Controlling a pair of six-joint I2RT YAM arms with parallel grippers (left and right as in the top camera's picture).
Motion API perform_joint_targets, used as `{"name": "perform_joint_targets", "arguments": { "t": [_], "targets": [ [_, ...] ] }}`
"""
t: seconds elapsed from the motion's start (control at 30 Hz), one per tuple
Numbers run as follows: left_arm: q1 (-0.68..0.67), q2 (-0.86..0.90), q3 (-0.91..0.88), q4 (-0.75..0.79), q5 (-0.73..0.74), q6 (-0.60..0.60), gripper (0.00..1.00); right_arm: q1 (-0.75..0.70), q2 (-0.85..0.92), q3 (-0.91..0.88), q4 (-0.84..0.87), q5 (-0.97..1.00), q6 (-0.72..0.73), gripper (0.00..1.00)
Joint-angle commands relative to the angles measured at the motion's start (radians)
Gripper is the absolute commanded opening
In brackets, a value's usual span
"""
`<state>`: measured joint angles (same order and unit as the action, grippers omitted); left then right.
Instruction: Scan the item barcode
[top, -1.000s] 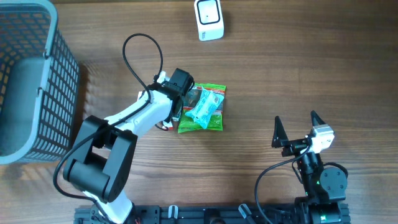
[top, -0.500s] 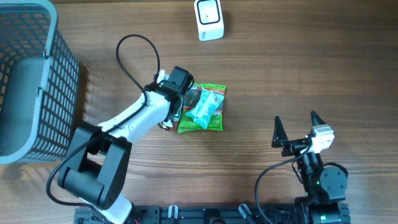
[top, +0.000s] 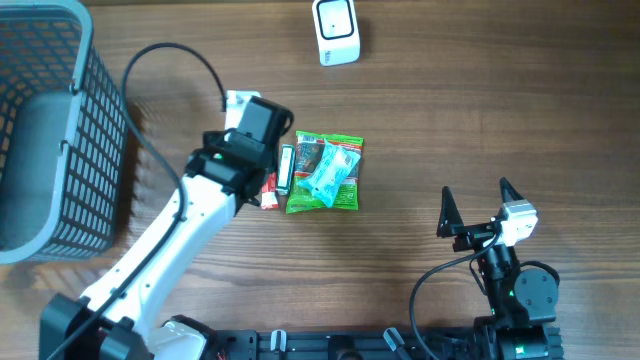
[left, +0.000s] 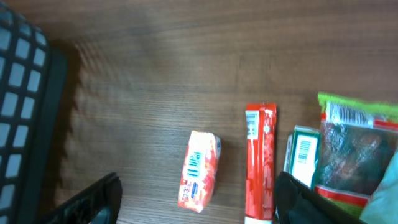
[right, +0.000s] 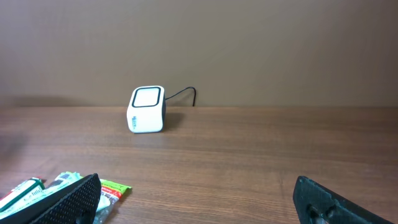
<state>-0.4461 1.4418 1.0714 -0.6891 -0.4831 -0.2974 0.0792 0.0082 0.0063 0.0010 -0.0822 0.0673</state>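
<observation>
A pile of items lies mid-table: a green packet (top: 340, 150) with a light blue packet (top: 328, 176) on top, and a small green-and-white box (top: 287, 170) beside them. In the left wrist view a barcoded orange-red packet (left: 199, 167), a red tube (left: 260, 160), the box (left: 301, 151) and the green packet (left: 354, 149) lie side by side. My left gripper (left: 199, 185) hangs open above the orange-red packet and holds nothing. The white scanner (top: 336, 30) stands at the far edge, also seen from the right wrist (right: 147, 109). My right gripper (top: 475, 192) rests open and empty at the near right.
A grey mesh basket (top: 82, 70) fills the far left of the table; its wall (left: 22, 93) shows at the left edge of the left wrist view. The left arm's black cable (top: 165, 55) loops above the table near the basket.
My left gripper has opened wide and lifted straight up, beside the green packet pile. The right arm has not moved.
</observation>
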Motion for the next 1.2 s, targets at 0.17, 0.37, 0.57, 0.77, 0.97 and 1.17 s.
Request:
{"name": "perform_joint_targets", "arguments": {
  "t": [0.17,0.37,0.57,0.77,0.97,1.17],
  "targets": [
    [0.236,-0.027,0.006,-0.03,0.465,-0.047,0.89,0.005,-0.005,-0.001,0.003,-0.011,0.011,1.0],
    [0.269,0.027,0.002,-0.085,0.475,0.031,0.89,0.005,-0.005,-0.001,0.003,-0.011,0.011,1.0],
    [0.267,0.144,-0.011,-0.054,0.475,0.055,0.9,0.005,-0.005,-0.001,0.003,-0.011,0.011,1.0],
    [0.267,0.208,-0.011,-0.01,0.475,0.055,0.74,0.005,-0.005,-0.001,0.003,-0.011,0.011,1.0],
    [0.268,0.261,-0.026,-0.006,0.475,0.055,0.66,0.005,-0.005,-0.001,0.003,-0.011,0.011,1.0],
    [0.268,0.261,-0.026,0.001,0.474,0.055,0.47,0.005,-0.005,-0.001,0.003,-0.011,0.011,1.0]
  ]
}}
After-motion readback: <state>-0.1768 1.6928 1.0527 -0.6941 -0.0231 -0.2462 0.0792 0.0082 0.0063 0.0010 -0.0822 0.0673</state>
